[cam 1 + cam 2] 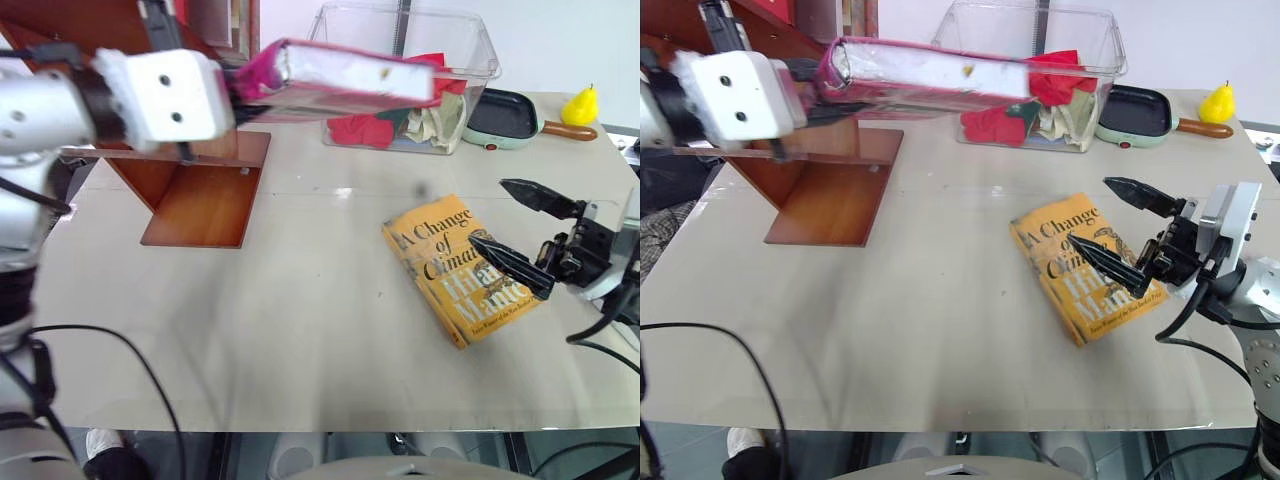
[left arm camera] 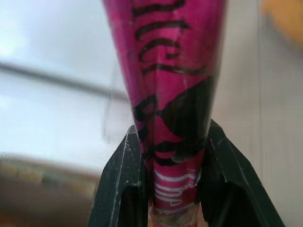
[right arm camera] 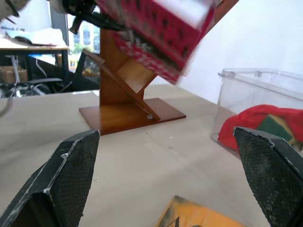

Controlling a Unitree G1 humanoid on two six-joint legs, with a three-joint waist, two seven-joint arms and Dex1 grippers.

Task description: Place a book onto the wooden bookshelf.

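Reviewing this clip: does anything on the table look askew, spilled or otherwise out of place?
Nothing spilled or damaged. The orange-yellow book lies flat but skewed to the table edges. The left end effector holds the pink book in the air beside the wooden bookshelf, not yet shelved. The clear bin holds crumpled cloths.

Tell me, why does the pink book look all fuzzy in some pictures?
In the right wrist view the pink book is smeared with blur, while the wooden bookshelf behind it is sharp. In the left wrist view it sits so near the lens, between the left end effector's fingers, that its lettering goes soft. In the left eye view the table shows pale glare.
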